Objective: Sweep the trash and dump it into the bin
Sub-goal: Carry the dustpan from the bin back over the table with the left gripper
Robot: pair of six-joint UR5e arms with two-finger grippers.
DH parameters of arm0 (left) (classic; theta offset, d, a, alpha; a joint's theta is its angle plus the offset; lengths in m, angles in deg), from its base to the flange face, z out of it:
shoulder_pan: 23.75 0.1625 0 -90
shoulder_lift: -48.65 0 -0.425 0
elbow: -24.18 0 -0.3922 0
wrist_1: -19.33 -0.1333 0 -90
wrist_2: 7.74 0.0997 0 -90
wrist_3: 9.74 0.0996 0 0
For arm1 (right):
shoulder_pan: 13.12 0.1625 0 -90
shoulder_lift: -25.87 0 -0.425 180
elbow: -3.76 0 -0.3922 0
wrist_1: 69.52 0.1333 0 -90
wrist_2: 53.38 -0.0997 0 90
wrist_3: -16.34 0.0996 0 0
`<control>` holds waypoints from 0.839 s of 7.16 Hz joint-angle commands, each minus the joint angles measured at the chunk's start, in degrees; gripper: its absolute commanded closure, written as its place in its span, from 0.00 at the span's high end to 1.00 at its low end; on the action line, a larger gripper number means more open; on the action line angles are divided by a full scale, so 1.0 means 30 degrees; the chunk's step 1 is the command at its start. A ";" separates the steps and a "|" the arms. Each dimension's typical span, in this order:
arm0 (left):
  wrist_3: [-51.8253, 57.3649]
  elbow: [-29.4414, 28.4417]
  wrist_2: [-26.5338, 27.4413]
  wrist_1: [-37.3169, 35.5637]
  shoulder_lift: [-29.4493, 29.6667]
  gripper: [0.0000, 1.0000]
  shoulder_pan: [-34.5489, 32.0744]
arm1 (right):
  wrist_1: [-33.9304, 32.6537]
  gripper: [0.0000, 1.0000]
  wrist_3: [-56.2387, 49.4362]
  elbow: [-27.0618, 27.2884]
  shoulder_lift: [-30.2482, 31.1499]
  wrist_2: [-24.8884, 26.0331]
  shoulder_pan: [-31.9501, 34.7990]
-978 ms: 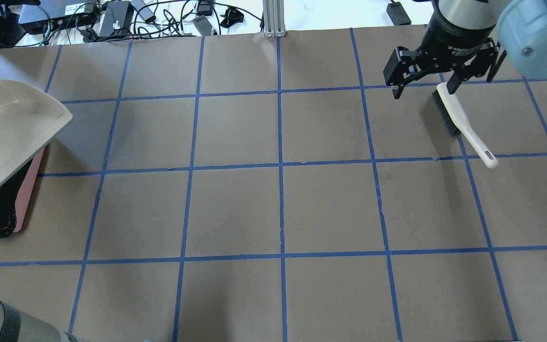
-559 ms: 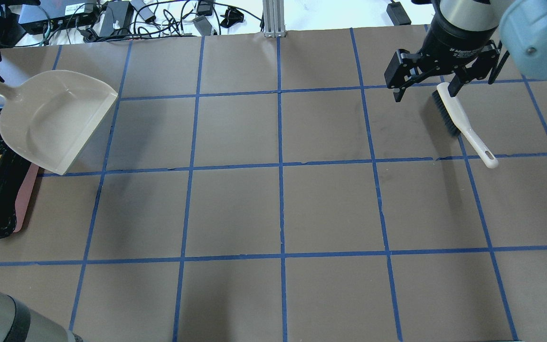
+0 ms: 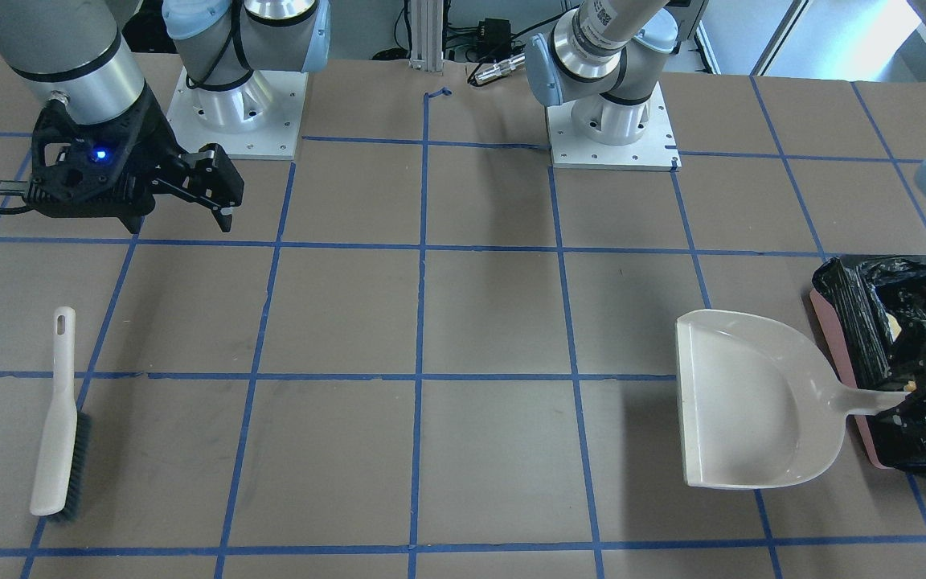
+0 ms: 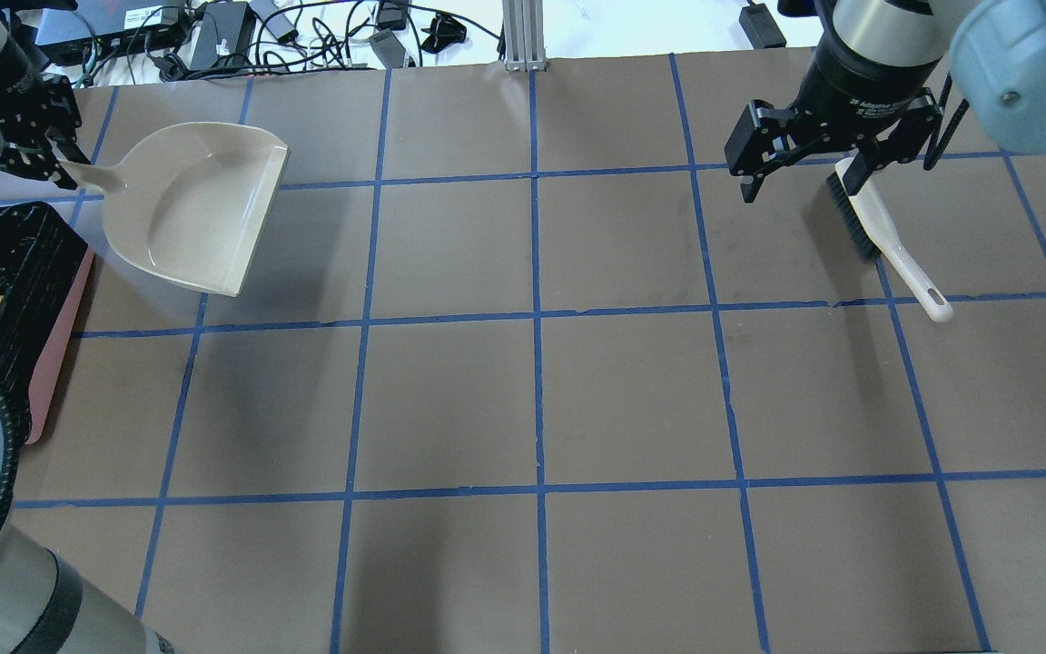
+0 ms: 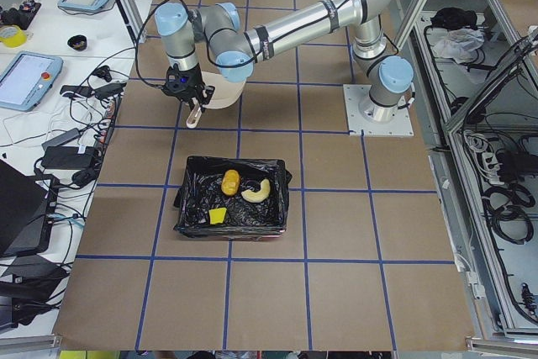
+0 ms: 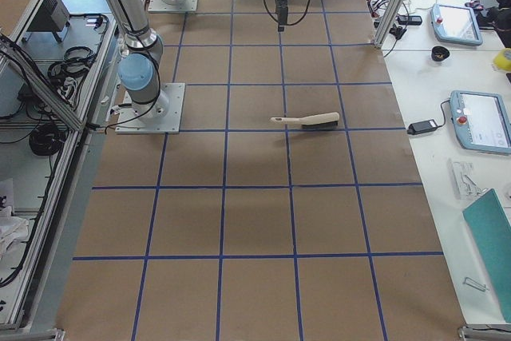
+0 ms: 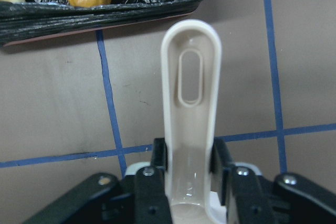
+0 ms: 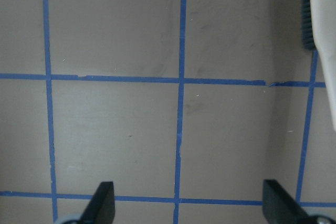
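Observation:
My left gripper is shut on the handle of the beige dustpan, which is held well above the table just right of the bin; the wrist view shows the handle clamped between the fingers. The pink bin with its black bag holds the trash: the orange-yellow lump, the tan croissant piece and the yellow wedge. The dustpan looks empty. My right gripper is open and empty above the brush.
The white-handled brush lies flat on the table at the far right. Cables and power bricks lie beyond the table's far edge. The brown surface is marked in squares by blue tape.
My left gripper has carried the dustpan from above the bin toward the far side and to the right, and levelled it. The right arm and brush have stayed put.

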 commanded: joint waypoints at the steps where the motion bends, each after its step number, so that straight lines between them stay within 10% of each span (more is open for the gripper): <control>1: -0.2688 -0.0052 0.0649 -0.0210 0.1067 0.00 -0.0847 | 0.0021 1.00 0.0067 0.0373 -0.0032 -0.0361 0.0001; 6: -0.5276 -0.2330 0.1352 -0.0768 0.4025 0.00 -0.2661 | 0.0048 1.00 0.0069 0.0198 0.0055 0.1838 0.0262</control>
